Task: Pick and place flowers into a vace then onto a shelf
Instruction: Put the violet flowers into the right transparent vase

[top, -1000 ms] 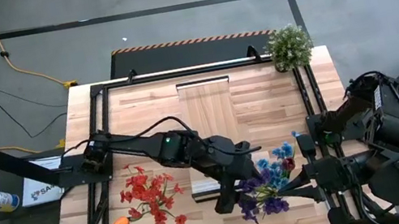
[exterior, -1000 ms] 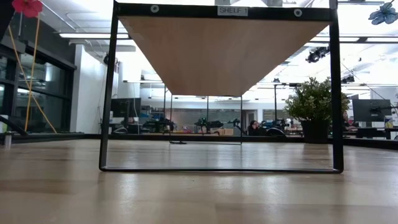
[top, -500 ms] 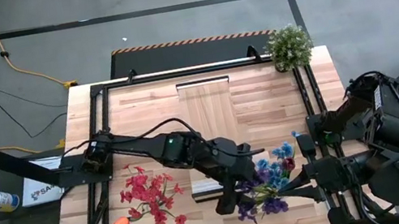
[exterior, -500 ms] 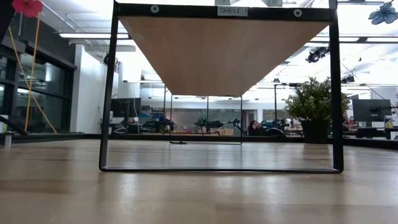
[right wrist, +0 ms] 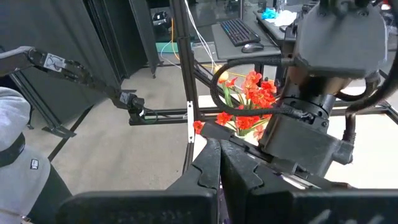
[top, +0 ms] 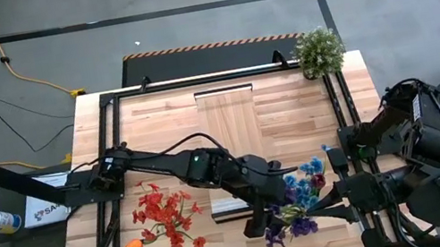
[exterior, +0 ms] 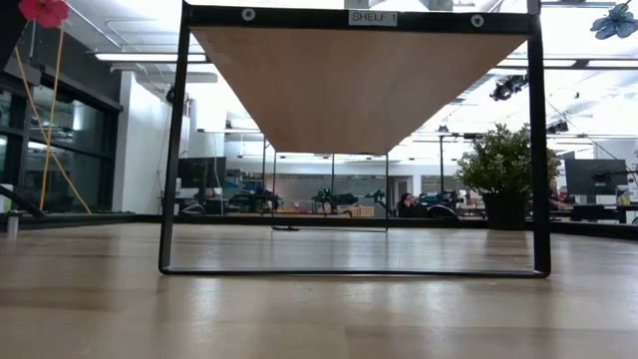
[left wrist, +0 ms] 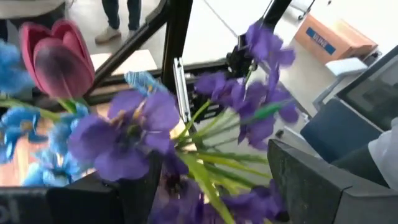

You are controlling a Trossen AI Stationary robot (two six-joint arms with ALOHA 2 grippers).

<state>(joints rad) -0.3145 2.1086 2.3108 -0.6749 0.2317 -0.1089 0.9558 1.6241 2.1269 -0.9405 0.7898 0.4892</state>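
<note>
A bunch of blue [top: 304, 178] and purple flowers [top: 285, 226] with one dark-red tulip [left wrist: 55, 57] hangs clear of the table at the near right. My right gripper [top: 325, 206] is shut at its stem end. My left gripper [top: 265, 222] is open, with one finger on each side of the purple heads and green stems [left wrist: 214, 168]. Red flowers [top: 164, 215] and an orange tulip [top: 133, 246] stand up well above the table at the near left. The raised shelf [top: 230, 131] runs down the table's middle, and the low view shows its underside [exterior: 359, 90]. I cannot make out the vase. My right gripper is shut on the bunch's green stems [top: 311, 208], coming about level from the table's right. The heads stand out past the fingers toward the left arm, off the table. In the wrist view the shut fingers [right wrist: 208, 171] hide the stems. Whether my left gripper touches the flowers, I cannot tell.
A bushy potted plant [top: 318, 52] stands at the far right corner. A black frame [top: 195, 82] runs round the table, and the shelf stands on its own black legs. Bare wood lies on both sides of the shelf at the far end.
My left gripper has moved a little down, closer around the purple flowers, and it stays open. My right gripper has kept still with the bunch.
</note>
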